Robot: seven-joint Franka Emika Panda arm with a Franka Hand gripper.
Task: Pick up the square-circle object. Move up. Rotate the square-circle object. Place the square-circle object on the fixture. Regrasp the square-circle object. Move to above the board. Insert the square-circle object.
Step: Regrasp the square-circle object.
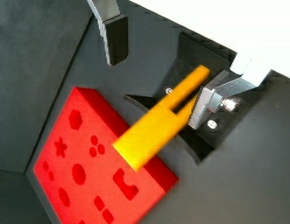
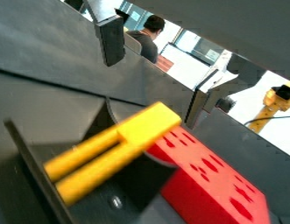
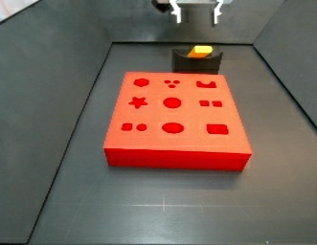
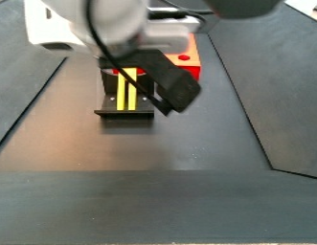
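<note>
Seemingly matt yellow plastic peg [image 1: 159,122]

Open claw [image 1: 165,66] above yellow peg [image 1: 159,129]

Square-circle object [image 1: 162,122]: yellow-orange peg, long and narrow, resting on the fixture [image 1: 196,140]. In a wrist view its blocky square end [image 2: 151,123] points toward the board, and two parallel rails run back along the fixture's notch. In a side view it shows as two yellow strips [image 4: 127,96] lying lengthwise on the fixture [image 4: 124,114].

Fixture: small dark block, sits on the dark floor just beside one short edge of the board [image 3: 172,118].

Board: flat red-orange slab with darker cut-outs (star, circles, oval, squares), lying flat.

Tool [image 3: 196,11] hangs above the fixture, fingers [image 1: 116,40] spread apart, nothing between them, clear of the peg.
</note>
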